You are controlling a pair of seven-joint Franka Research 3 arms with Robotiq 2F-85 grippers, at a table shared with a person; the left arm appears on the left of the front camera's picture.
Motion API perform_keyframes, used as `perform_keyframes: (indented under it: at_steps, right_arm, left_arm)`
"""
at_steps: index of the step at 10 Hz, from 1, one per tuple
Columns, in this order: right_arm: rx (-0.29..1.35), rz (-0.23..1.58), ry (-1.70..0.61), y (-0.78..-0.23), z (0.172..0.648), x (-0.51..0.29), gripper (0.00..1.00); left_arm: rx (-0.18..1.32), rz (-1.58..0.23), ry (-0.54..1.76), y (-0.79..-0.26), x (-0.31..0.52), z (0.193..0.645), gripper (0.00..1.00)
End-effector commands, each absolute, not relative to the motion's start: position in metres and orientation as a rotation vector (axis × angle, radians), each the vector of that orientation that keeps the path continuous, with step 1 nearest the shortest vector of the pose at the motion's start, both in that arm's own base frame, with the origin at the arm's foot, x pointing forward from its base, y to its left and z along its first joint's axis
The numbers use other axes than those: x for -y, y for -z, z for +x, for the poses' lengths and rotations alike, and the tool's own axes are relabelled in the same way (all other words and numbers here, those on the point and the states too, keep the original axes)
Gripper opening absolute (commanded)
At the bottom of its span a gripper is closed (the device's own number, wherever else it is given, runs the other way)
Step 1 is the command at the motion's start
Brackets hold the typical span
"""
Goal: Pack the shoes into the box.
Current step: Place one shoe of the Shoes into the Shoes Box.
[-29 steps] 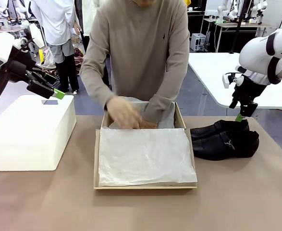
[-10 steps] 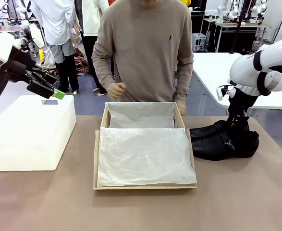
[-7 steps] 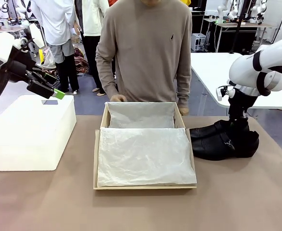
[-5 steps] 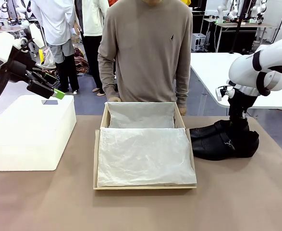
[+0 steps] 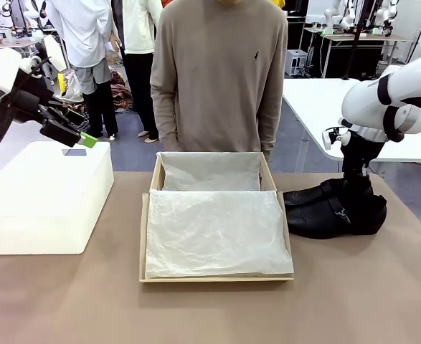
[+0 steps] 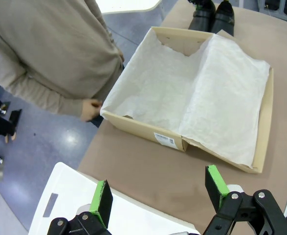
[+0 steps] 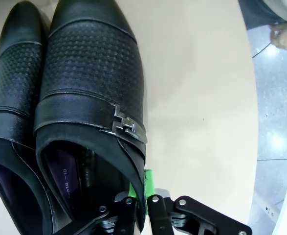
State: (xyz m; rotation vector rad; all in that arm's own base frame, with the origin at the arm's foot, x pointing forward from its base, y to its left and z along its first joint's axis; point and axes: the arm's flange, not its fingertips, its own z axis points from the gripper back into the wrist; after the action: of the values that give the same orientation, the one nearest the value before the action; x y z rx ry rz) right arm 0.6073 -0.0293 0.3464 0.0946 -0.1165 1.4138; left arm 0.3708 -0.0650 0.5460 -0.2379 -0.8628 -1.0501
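Note:
Two black leather shoes (image 5: pixel 332 211) lie side by side on the table, right of the tan cardboard box (image 5: pixel 217 277), toes toward it. The box stands open, lined with white tissue paper (image 5: pixel 214 229). My right gripper (image 5: pixel 356 189) reaches down onto the shoes. In the right wrist view it (image 7: pixel 142 192) is shut on the side wall of the buckled shoe (image 7: pixel 92 73), one green pad inside the opening and one outside; the second shoe (image 7: pixel 16 83) lies alongside. My left gripper (image 5: pixel 72 127) hangs open above the white plastic box, its pads (image 6: pixel 103 201) wide apart and holding nothing.
A white plastic box (image 5: pixel 45 197) stands at the table's left. A person in a beige sweater (image 5: pixel 217 72) stands at the far edge behind the cardboard box (image 6: pixel 143 128), a hand (image 6: pixel 90 108) hanging by the table edge. Bare tabletop (image 5: pixel 210 315) stretches in front.
The person's hands left the tissue in the box and dropped to their sides. My right gripper came down from above the shoes and closed on one shoe's rim. The left arm stayed put.

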Motion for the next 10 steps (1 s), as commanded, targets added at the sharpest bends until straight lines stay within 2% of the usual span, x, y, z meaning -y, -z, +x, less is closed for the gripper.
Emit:
perform_keyframes:
  at_steps: [1,4,10]
  right_arm:
    - [0.132,0.086,-1.349,-0.378,0.612,0.032,0.00]
    - [0.109,0.119,-1.287,-0.427,0.617,0.036,0.00]
    - [0.031,0.055,-1.292,-0.519,0.596,-0.007,0.00]
  left_arm:
    - [0.871,-0.253,1.063,-0.545,0.063,0.372,1.00]
    - [0.871,-0.253,1.063,-0.545,0.063,0.372,1.00]
    - [0.871,-0.253,1.063,-0.545,0.063,0.372,1.00]
